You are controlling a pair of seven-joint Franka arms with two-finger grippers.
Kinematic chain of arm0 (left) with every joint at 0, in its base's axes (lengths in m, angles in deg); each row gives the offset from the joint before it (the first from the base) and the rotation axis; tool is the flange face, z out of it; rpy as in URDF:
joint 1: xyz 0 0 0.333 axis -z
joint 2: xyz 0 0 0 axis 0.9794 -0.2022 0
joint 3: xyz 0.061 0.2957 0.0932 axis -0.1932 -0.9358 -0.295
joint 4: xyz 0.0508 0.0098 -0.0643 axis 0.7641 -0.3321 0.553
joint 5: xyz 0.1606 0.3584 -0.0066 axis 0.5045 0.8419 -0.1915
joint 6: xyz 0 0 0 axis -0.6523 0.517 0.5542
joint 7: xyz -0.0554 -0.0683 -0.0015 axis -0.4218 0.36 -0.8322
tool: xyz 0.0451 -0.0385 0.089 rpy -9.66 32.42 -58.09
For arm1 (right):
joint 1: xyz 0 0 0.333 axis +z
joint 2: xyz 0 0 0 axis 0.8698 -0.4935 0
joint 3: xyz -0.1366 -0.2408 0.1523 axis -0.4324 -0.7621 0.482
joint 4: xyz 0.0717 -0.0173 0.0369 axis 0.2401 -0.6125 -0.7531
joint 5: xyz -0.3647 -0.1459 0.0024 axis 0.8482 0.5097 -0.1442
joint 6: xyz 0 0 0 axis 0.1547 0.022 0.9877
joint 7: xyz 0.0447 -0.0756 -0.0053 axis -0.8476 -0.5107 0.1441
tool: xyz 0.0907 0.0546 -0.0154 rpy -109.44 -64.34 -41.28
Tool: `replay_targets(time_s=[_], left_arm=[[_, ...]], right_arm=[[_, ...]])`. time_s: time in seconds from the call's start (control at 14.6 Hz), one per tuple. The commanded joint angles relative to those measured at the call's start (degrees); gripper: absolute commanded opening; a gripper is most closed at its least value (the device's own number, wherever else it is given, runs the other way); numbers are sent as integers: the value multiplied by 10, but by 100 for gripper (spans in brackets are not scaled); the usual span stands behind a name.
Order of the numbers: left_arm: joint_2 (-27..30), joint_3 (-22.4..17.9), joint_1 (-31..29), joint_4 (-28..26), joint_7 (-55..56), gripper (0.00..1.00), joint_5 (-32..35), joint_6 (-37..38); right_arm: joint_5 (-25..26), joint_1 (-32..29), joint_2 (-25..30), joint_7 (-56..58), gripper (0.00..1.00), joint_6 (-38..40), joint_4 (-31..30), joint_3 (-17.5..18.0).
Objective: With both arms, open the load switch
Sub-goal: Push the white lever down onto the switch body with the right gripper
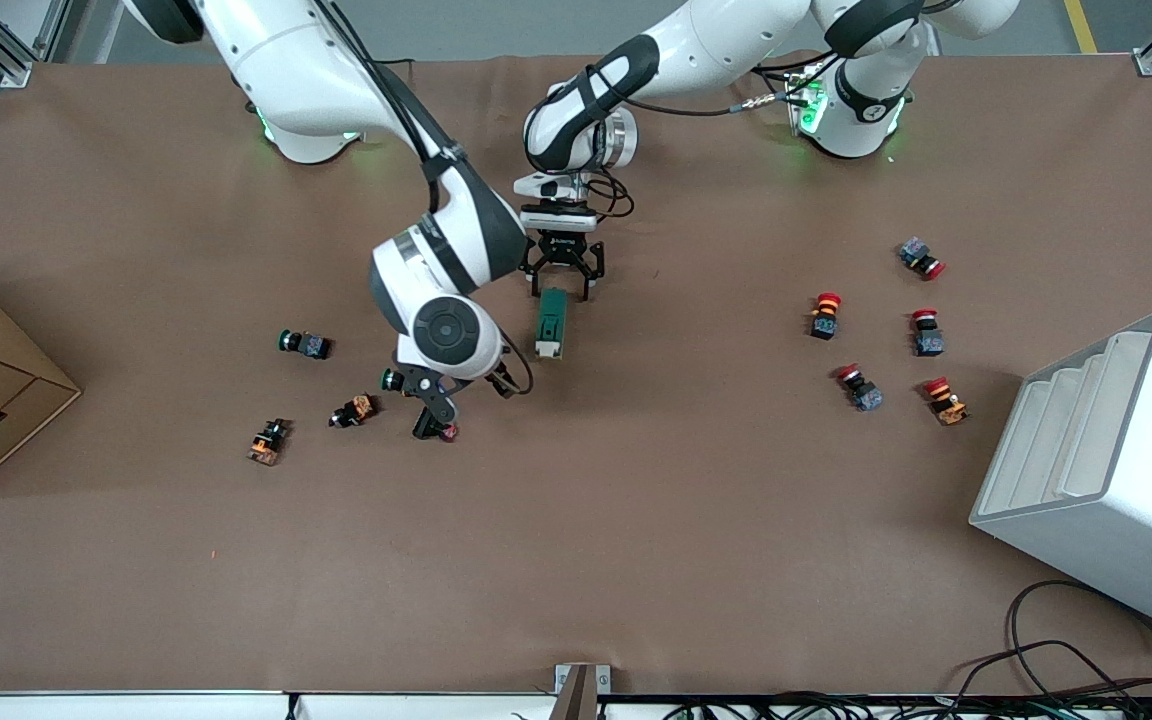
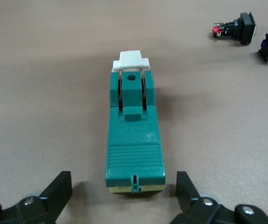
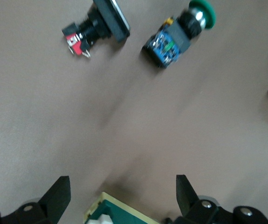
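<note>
The load switch (image 1: 550, 322) lies flat on the brown table (image 1: 636, 520) near its middle, its white lever (image 2: 131, 60) at the end nearer the front camera. The left gripper (image 1: 564, 285) sits low at the switch's other end, fingers (image 2: 59, 189) spread apart on either side of that end and not touching it. The right gripper (image 3: 120, 193) hangs with fingers apart by the switch's lever end, a green-capped push-button (image 3: 180, 35) and a black push-button (image 3: 96, 29) on the table near it.
</note>
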Motion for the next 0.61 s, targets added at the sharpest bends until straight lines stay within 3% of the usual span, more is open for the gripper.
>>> replay_targets(time_s=[0.0, 0.55], left_arm=[[-30, -2, 14, 18, 6, 99, 7, -13], [-25, -2, 26, 24, 11, 100, -2, -12]], right_arm=[[-13, 19, -23, -50, 100, -14, 18, -6], [-35, 53, -39, -89, 100, -28, 19, -6]])
